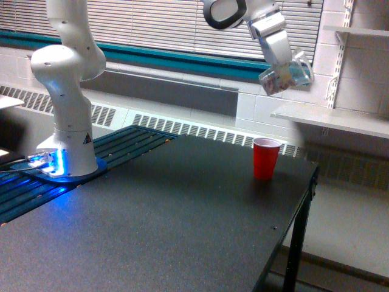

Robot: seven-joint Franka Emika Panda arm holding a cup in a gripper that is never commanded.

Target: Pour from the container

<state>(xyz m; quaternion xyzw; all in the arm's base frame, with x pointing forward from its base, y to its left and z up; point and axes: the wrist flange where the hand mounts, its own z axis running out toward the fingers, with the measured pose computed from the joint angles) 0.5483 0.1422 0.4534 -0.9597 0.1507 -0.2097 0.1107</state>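
High in the exterior view, my gripper [284, 68] is shut on the clear plastic container [285, 74]. The container is tilted on its side, its mouth facing the exterior view's right and slightly up. Brownish bits show faintly through its wall. It hangs well above the red cup [266, 158], a little to the exterior view's right of it. The red cup stands upright near the far right corner of the dark table [164, 225]. I see nothing falling from the container.
The arm's white base [67, 146] stands on a slatted blue mount at the exterior view's left, lit blue at its foot. A white shelf [331, 118] juts out behind the cup at the exterior view's right. The table's right edge drops off just beyond the cup.
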